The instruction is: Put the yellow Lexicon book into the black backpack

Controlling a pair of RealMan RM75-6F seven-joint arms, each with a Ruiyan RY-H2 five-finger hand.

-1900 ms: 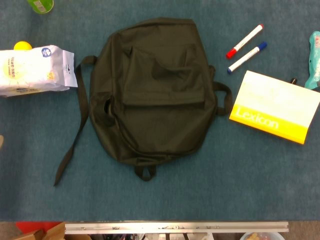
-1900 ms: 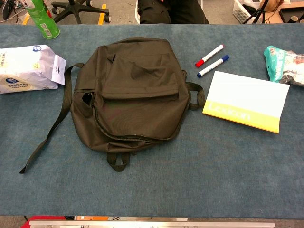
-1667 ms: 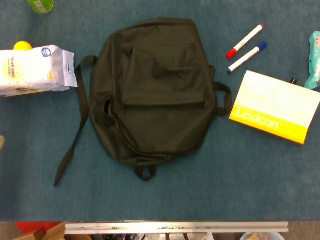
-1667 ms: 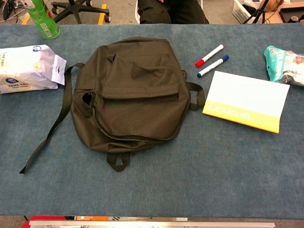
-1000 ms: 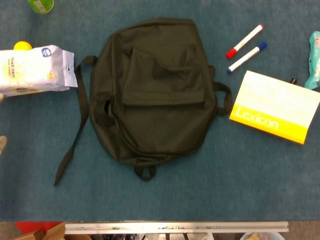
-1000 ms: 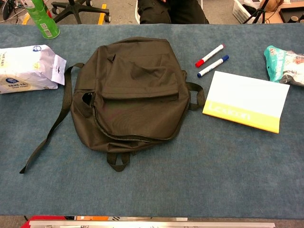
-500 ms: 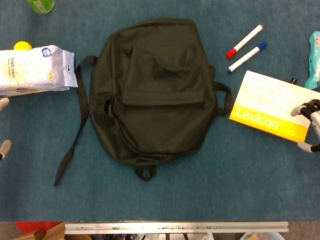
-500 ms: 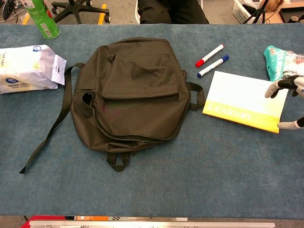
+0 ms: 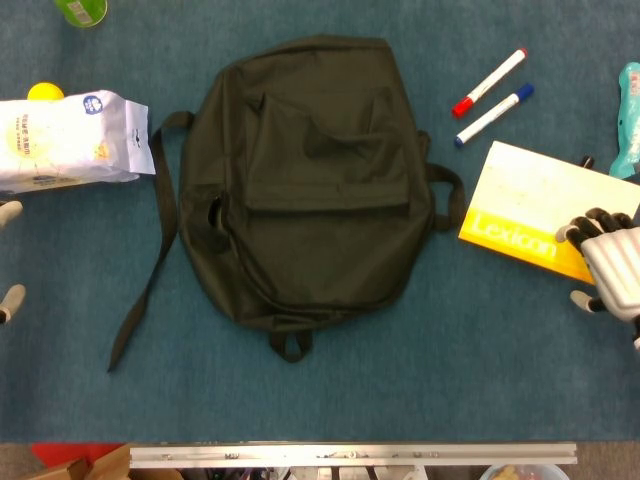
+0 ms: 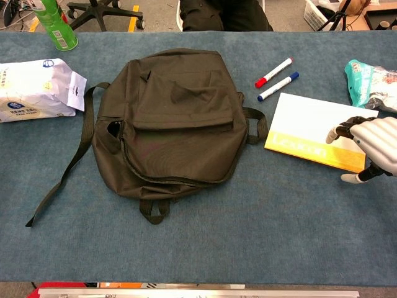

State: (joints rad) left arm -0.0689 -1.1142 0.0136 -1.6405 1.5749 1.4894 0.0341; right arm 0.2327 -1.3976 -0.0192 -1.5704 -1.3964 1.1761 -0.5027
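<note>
The right robot hand has come in from the right edge over the last half second and now hovers over the near right corner of the yellow book, fingers apart and holding nothing; whether it touches the cover cannot be told. This suggests the grasp is only beginning. The book lies flat on the counter, just right of the black backpack, which looks zipped. The left robot hand shows only as fingertips at the left edge, apparently spread. Count: one backpack, one book, two markers, one white bag, one green bottle, one teal packet
</note>
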